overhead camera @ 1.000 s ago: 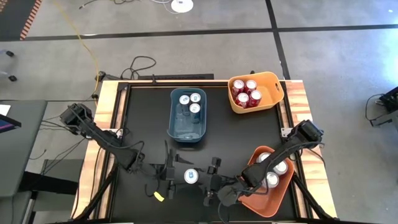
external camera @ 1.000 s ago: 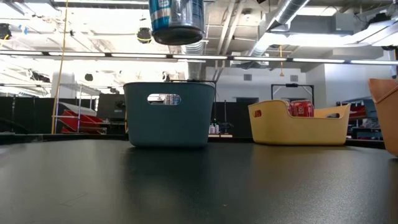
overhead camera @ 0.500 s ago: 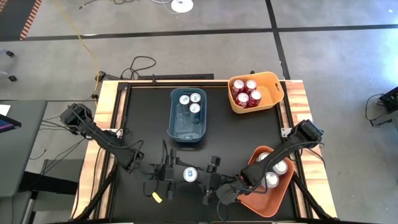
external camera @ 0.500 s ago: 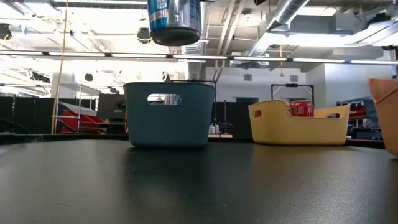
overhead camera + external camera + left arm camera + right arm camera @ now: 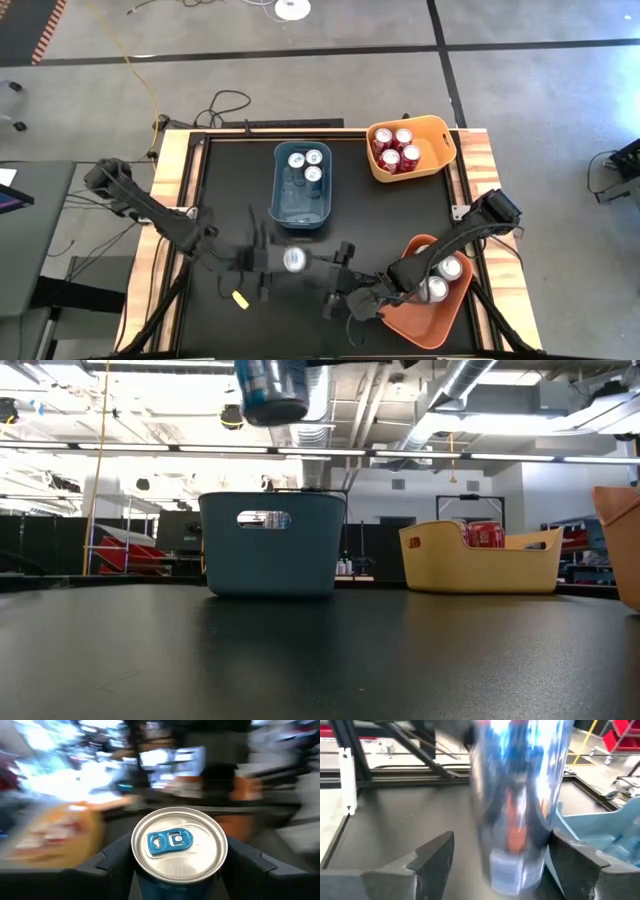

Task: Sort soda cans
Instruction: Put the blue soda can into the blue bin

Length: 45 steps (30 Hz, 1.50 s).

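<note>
The left pincer is clamped on a blue soda can, holding it upright in the air above the near middle of the black table, just in front of the blue bin. In the left wrist view the blue soda can sits between the 2 dark fingers, its silver top and blue tab facing the camera. From table height only the can's lower part shows, hanging high above the blue bin, clear of the table. The right pincer is close beside the can on its right, and its fingers stand apart: the right wrist view shows the blurred can in the wide gap between them, touching neither finger. The blue bin holds 3 blue-tabbed cans at its far end. The yellow bin at the far right corner holds 4 red cans, standing close together. The orange bin at the near right holds silver cans, partly hidden by the right arm, so their count cannot be told.
</note>
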### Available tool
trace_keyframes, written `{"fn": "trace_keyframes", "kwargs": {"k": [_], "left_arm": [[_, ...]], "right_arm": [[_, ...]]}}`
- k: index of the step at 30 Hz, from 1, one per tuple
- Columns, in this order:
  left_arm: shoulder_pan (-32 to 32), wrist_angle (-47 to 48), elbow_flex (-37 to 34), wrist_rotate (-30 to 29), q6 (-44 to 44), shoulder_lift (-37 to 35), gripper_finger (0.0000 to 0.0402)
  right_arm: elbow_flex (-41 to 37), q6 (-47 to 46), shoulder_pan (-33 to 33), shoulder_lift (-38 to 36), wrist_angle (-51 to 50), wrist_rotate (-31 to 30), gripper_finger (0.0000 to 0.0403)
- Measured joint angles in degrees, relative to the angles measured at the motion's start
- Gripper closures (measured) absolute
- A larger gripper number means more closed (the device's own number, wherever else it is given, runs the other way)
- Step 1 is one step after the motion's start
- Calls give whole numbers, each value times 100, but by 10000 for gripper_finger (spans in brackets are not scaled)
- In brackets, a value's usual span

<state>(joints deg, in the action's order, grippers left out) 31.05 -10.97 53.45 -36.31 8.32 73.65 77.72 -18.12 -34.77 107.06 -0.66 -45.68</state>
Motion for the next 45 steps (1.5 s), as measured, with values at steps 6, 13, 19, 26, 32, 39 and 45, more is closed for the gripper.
{"fn": "trace_keyframes", "kwargs": {"k": [6,13,19,26,32,39,45], "left_arm": [[-703,818,16,-535,294,-812,169],[-1830,1075,-176,178,132,-1066,169],[-2789,648,-848,940,-213,-977,169],[-3618,-522,-1828,1232,-315,-980,169],[-4095,-1462,-2576,1400,-512,-986,169],[-4401,-1944,-2992,1656,-794,-984,169],[-4404,-2069,-3034,1673,-807,-982,169]], "right_arm": [[-25,-49,-172,-14,-23,210,81],[-27,-6,-239,-77,-74,-243,84],[-25,-81,-322,-95,-426,-399,84],[-25,-532,-343,-95,-1021,-678,84],[-25,-551,-230,-95,-1009,-692,84],[-25,-589,-61,-95,-1028,-697,84],[-25,-600,129,-123,-1036,-698,84]]}}
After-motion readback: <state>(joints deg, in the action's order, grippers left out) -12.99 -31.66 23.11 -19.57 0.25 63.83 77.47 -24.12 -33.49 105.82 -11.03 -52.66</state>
